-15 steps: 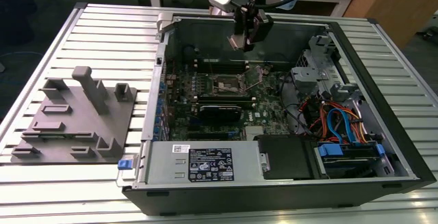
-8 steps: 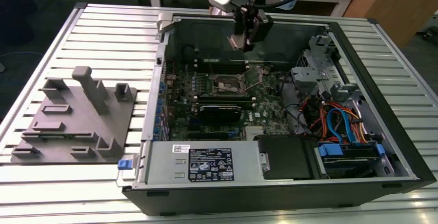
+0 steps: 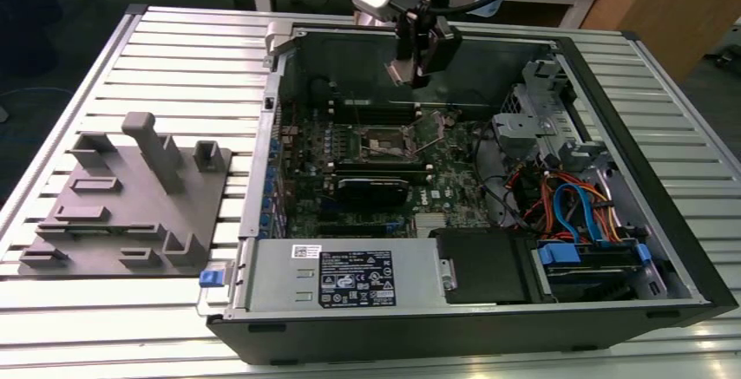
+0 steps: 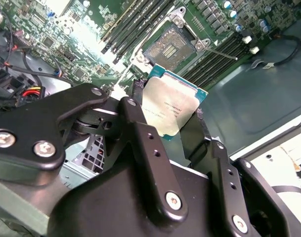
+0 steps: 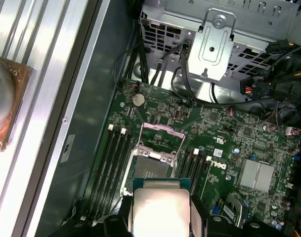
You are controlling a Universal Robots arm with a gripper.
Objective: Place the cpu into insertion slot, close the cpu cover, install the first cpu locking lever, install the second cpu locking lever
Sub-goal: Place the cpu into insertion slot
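Second wrist view | tool (image 4: 169,112) grips cpu (image 4: 173,101) — memory slots (image 4: 132,25) flank insertion slot (image 4: 170,47)

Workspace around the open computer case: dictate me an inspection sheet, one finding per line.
Surface: slatted metal table bearing the open computer case.
Job's things: cpu held above the board; insertion slot empty; cpu cover raised.
Clutter: grey fixture block on the exterior view's left.
Gripper: shut on the cpu, over the motherboard.
Cables: blue and orange cables inside the case.
Surroundings: wooden furniture beyond the table.
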